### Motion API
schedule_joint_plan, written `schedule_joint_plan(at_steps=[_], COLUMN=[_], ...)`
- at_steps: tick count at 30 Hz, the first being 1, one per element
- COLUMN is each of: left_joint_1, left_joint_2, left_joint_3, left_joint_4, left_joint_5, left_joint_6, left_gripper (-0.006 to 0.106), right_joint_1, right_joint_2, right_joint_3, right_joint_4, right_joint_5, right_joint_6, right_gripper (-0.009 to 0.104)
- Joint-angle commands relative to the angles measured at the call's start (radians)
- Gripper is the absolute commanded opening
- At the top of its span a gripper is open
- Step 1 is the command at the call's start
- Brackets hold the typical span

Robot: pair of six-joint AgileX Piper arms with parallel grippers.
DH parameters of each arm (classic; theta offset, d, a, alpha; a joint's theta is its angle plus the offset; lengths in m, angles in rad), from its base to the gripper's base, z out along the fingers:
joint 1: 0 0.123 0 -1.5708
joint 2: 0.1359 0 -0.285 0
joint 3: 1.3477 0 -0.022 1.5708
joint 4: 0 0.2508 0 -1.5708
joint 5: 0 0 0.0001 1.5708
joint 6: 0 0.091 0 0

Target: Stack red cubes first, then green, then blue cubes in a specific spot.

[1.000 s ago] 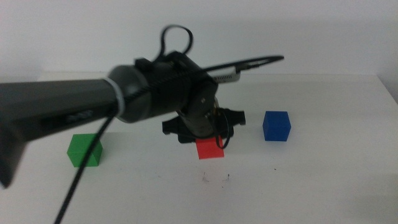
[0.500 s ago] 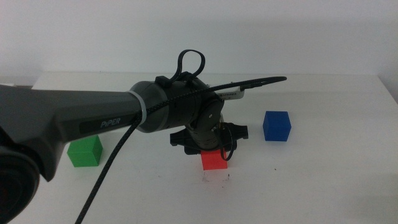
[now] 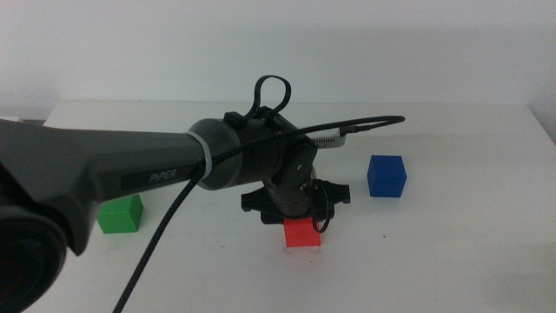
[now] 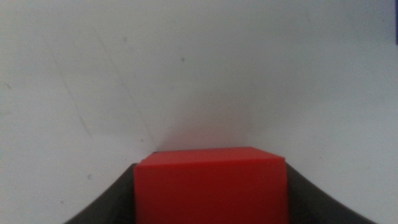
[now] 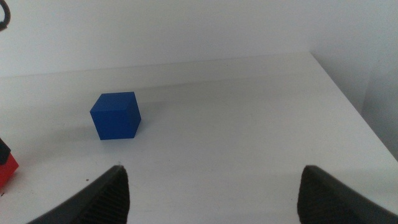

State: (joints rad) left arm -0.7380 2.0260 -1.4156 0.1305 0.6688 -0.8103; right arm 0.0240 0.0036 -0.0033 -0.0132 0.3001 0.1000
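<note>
Middle view: left gripper [image 3: 300, 228] clamped on red cube [image 3: 303, 234], lowered further onto the spot; release next; right gripper [image 5: 211, 186] wide, waiting.

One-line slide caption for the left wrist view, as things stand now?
Left gripper shut on the red cube, low over plain white tabletop; an edge of the blue cube in view.
</note>
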Motion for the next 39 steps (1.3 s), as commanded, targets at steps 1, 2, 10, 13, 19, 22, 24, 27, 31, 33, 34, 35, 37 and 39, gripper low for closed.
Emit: schedule_joint_plan(at_steps=[1, 2, 10, 13, 19, 22, 24, 27, 31, 33, 34, 35, 37, 39], left_joint_1=[-0.01, -0.01, -0.01, -0.01, -0.005, 0.021, 0.061, 0.171, 0.358, 0.452, 0.495, 0.527, 0.595, 0.641], left_joint_2=[0.004, 0.009, 0.014, 0.012, -0.094, -0.203, -0.267, -0.337, -0.37, -0.37, -0.368, -0.368, -0.364, -0.349], left_joint_3=[-0.003, -0.003, -0.003, -0.003, -0.003, -0.003, -0.003, 0.0, 0.035, 0.059, 0.074, 0.089, 0.12, 0.133], left_joint_4=[-0.011, -0.008, -0.03, -0.026, 0.002, 0.097, 0.14, 0.149, 0.096, 0.04, 0.008, -0.015, -0.076, -0.12], left_joint_5=[0.0, 0.002, 0.016, 0.016, 0.048, 0.153, 0.263, 0.433, 0.471, 0.463, 0.451, 0.432, 0.361, 0.321], left_joint_6=[0.003, 0.003, 0.018, 0.051, 0.08, 0.085, 0.106, 0.184, 0.346, 0.416, 0.458, 0.493, 0.573, 0.614], left_gripper=[-0.001, -0.001, 0.041, 0.076, 0.094, 0.094, 0.094, 0.094, 0.094, 0.094, 0.094, 0.094, 0.094, 0.094], right_joint_1=[-0.005, -0.005, -0.005, -0.005, -0.005, -0.005, -0.005, -0.005, -0.005, -0.005, -0.005, -0.005, -0.005, -0.005], right_joint_2=[-0.004, -0.004, -0.004, -0.004, -0.004, -0.004, -0.004, -0.004, -0.004, -0.004, -0.004, -0.004, -0.004, -0.004], right_joint_3=[0.003, 0.003, 0.003, 0.003, 0.003, 0.003, 0.003, 0.003, 0.003, 0.003, 0.003, 0.003, 0.003, 0.003], right_joint_4=[-0.006, -0.006, -0.006, -0.006, -0.006, -0.006, -0.006, -0.006, -0.006, -0.006, -0.006, -0.006, -0.006, -0.006], right_joint_5=[-0.007, -0.007, -0.007, -0.007, -0.007, -0.007, -0.007, -0.007, -0.007, -0.007, -0.007, -0.007, -0.007, -0.007], right_joint_6=[-0.003, -0.003, -0.003, -0.003, -0.003, -0.003, -0.003, -0.003, -0.003, -0.003, -0.003, -0.003, -0.003, -0.003], right_gripper=[0.087, 0.087, 0.087, 0.087, 0.087, 0.087, 0.087, 0.087, 0.087, 0.087, 0.087, 0.087, 0.087, 0.087])
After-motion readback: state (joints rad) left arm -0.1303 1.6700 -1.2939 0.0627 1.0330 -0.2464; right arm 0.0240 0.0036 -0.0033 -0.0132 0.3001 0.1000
